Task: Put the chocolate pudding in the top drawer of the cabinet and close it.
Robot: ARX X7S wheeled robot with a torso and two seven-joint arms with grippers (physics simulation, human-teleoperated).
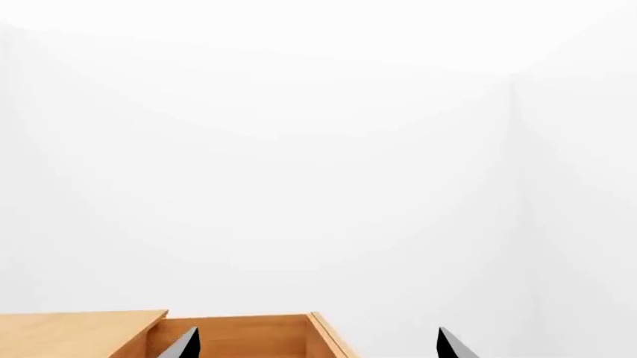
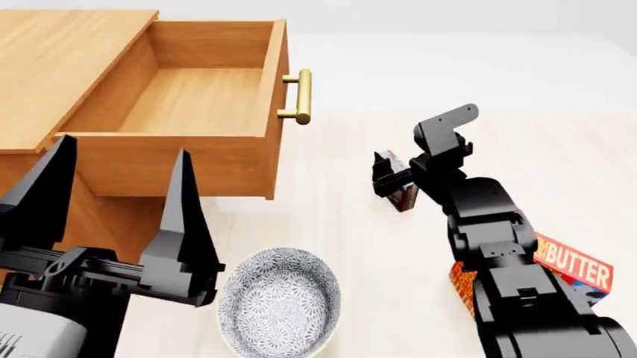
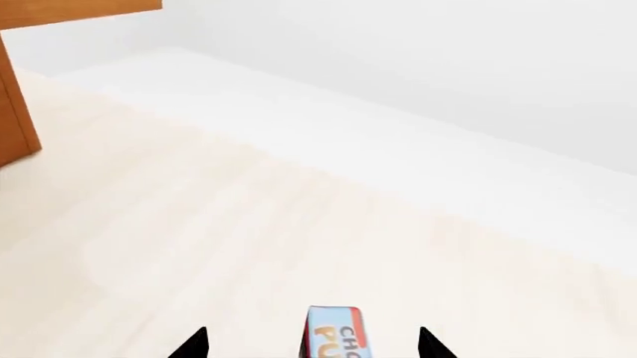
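"BUTTER", white caps on red-orange box, floor by right arm. Pudding carton: only "CHO" + "PU" visible in right wrist view, rest cut off.

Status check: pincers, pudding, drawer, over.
Left pincer open, empty, beside the top drawer, which stands open and empty. Right pincer open, straddling the chocolate pudding on the floor, not yet closed. Nothing blocking the drawer.

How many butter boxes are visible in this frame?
1 for certain: a "BUTTER" box on the floor beside the right arm. An orange edge left of that arm may be a second box, mostly hidden.
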